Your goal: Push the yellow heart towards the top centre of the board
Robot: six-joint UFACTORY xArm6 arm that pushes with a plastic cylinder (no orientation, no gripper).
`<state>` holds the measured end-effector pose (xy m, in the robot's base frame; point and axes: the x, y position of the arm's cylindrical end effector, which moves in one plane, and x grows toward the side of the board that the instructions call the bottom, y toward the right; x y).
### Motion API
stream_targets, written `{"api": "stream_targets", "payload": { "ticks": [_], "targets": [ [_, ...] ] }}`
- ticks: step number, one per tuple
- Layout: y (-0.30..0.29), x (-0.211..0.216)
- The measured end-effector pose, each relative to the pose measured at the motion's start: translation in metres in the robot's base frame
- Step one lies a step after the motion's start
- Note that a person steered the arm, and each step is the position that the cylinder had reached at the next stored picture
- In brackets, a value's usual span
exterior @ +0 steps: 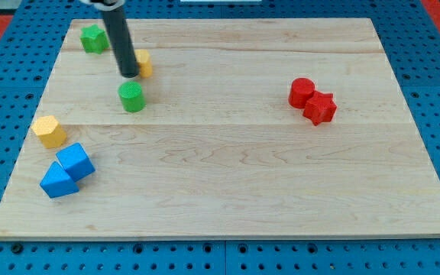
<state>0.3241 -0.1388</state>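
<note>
The yellow heart (143, 63) lies near the board's upper left, partly hidden behind my rod. My tip (130, 75) rests on the board at the heart's left side, touching or nearly touching it. A green cylinder (131, 97) stands just below the tip. A green star-like block (93, 38) sits to the upper left of the tip, near the board's top left corner.
A yellow hexagon (49, 131) lies at the left edge. A blue cube (76, 161) and a blue triangle-like block (56, 182) touch each other at the lower left. A red cylinder (302, 92) and a red star (320, 108) sit together at the right. The wooden board (235, 176) lies on a blue pegboard.
</note>
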Motion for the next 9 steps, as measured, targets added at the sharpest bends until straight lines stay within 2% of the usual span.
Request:
{"api": "stream_targets", "payload": {
  "ticks": [2,3,4,5,6,7,9],
  "targets": [
    [0.115,-0.015],
    [0.103,0.020],
    [0.046,0.032],
    [-0.003,0.006],
    [0.003,-0.021],
    [0.053,-0.033],
    [0.025,-0.028]
  ]
}}
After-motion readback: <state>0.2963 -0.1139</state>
